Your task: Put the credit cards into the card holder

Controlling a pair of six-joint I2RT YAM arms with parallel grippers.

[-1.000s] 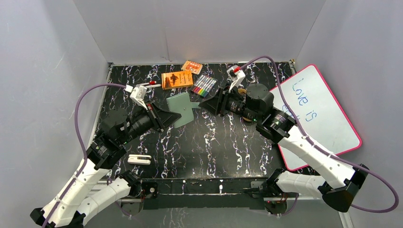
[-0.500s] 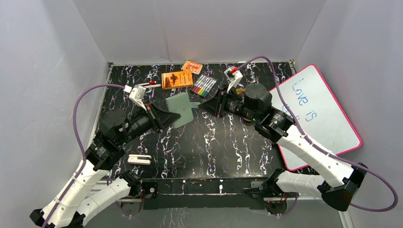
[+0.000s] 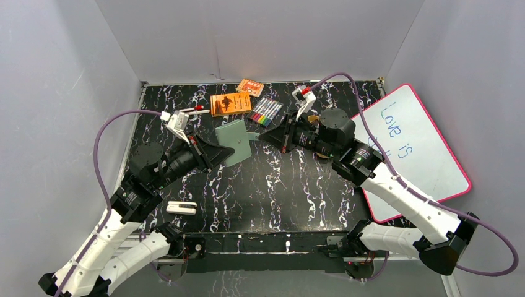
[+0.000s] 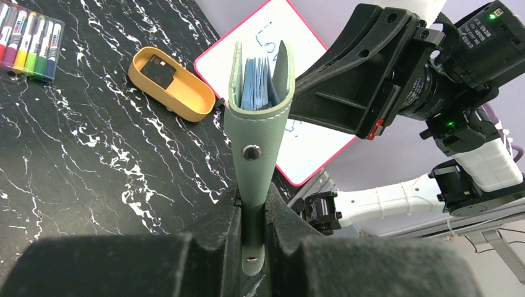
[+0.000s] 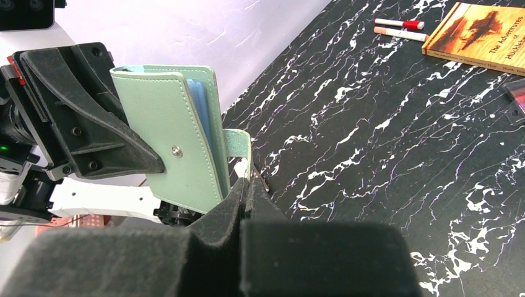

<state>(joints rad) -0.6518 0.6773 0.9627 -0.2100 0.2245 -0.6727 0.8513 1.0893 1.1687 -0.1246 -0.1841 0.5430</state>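
Note:
The sage-green card holder (image 3: pixel 237 141) is held upright above the table between both grippers. My left gripper (image 4: pixel 252 207) is shut on its lower edge. The holder's top gapes a little and shows pale blue sleeves (image 4: pixel 255 83). My right gripper (image 5: pixel 247 185) is shut on the holder's snap tab (image 5: pixel 238 145), beside the cover (image 5: pixel 179 142). In the top view the left gripper (image 3: pixel 228 150) and right gripper (image 3: pixel 263 137) meet at the holder. One dark credit card (image 4: pixel 160 67) lies in a tan oval tray (image 4: pixel 186 99). No other card shows.
An orange book (image 3: pixel 230 103), a small orange box (image 3: pixel 249 87) and a marker set (image 3: pixel 266 111) lie at the back. A pink-rimmed whiteboard (image 3: pixel 412 148) lies at the right. Two pens, one red-capped, lie back left. A white object (image 3: pixel 181 208) lies front left.
My right wrist has shifted slightly toward the back and left. The holder stays held between both grippers in nearly the same place.

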